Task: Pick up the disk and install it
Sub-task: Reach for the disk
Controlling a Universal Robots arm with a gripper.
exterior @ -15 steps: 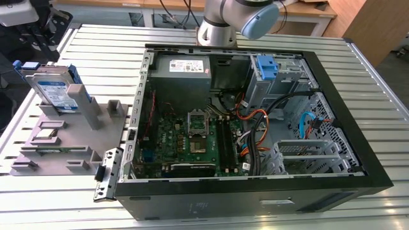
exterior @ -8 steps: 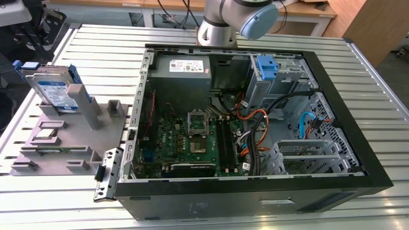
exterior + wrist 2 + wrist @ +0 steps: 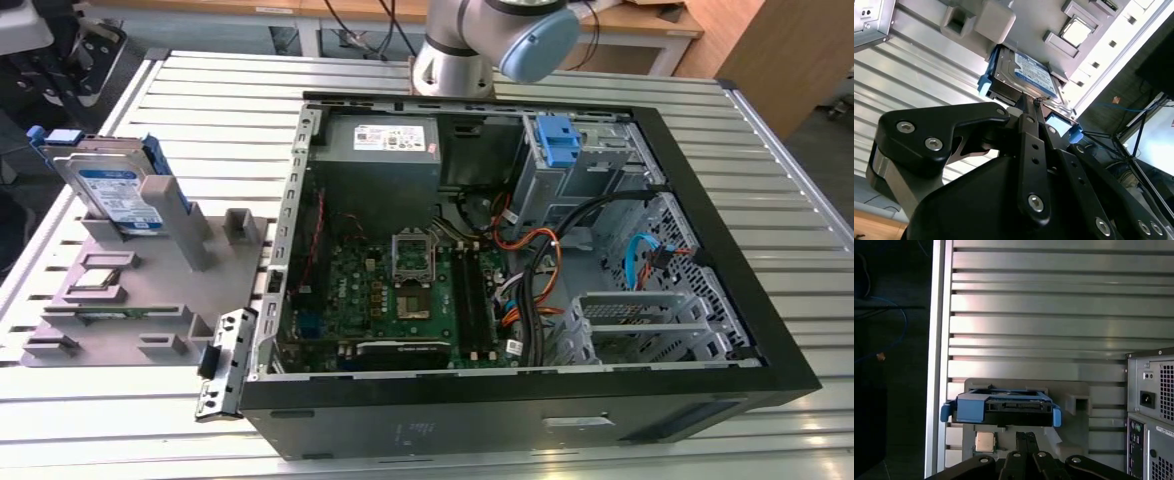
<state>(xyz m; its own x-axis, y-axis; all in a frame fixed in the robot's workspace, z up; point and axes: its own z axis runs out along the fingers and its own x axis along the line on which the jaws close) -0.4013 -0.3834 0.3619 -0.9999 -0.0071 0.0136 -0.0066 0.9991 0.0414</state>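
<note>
In the exterior view the disk (image 3: pixel 114 190) stands on edge in a slot of the grey holder (image 3: pixel 134 300), which lies on the slatted table (image 3: pixel 200 90) at the exterior view's left. It sits just beside the open computer case (image 3: pixel 747 300). Inside the case, a bare blue bracket (image 3: pixel 557 140) sits in the drive bay near the far wall, and the grey power supply (image 3: pixel 387 140) lies beside it. The arm (image 3: pixel 494 40) rises from behind the case.

In the first wrist view the claw (image 3: pixel 1026 435) points at the disk (image 3: pixel 1004 407), whose blue frame and dark edge face the camera. The 2 fingers lie pressed together with nothing between them, and a gap separates their tips from the disk.

In the second wrist view the claw (image 3: pixel 1026 102) again looks narrow and empty. The disk (image 3: pixel 1024 72) shows its blue-and-white label just beyond the fingertips, leaning in the holder near a small square chip (image 3: pixel 1076 32).

The step in hand looks like the approach to the pick-up; nothing is grasped and nothing is installed. Finishing the pick-up calls for 1 thing above all: fingers spread wide enough to straddle the disk across its thin sides, lined up squarely with it, not the holder's post.
</note>
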